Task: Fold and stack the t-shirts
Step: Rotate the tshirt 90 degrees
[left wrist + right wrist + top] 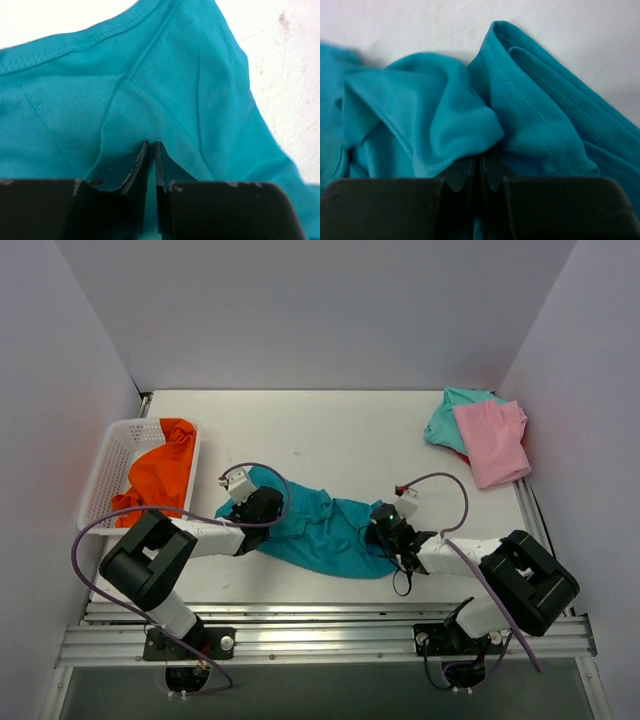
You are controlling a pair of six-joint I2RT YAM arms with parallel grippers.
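Spilling out of the white basket (110, 455) at the left edge of the worktop (340, 430), the orange t-shirt (160, 475) lies crumpled, one end up against the far rim and the rest draped toward the near end; its outline is too bunched to give a clear axis.

Just right of it, the left end effector (262, 508) sits on the left end of the teal-blue t-shirt (320, 530). In the left wrist view its fingers (137, 170) stand nearly together with a narrow gap between them and the teal cloth beneath, and a stitched hem crosses the top of that view.

This shirt lies in the middle of the worktop, towards the near edge. It is rumpled and unfolded, with its long axis running left to right and sloping slightly toward the near edge at its right end. Both ends are hidden under the arms from above.

At that right end the right end effector (385, 530) is closed. Its fingers (462, 177) meet under a gathered fold that looks pinched between the tips, beside a double-stitched band.

In the far right corner, well apart, the mint-green t-shirt (445, 420) is folded flat. The pink t-shirt (492, 440) lies folded on top of it, covering most of it, with its long axis running from far to near.
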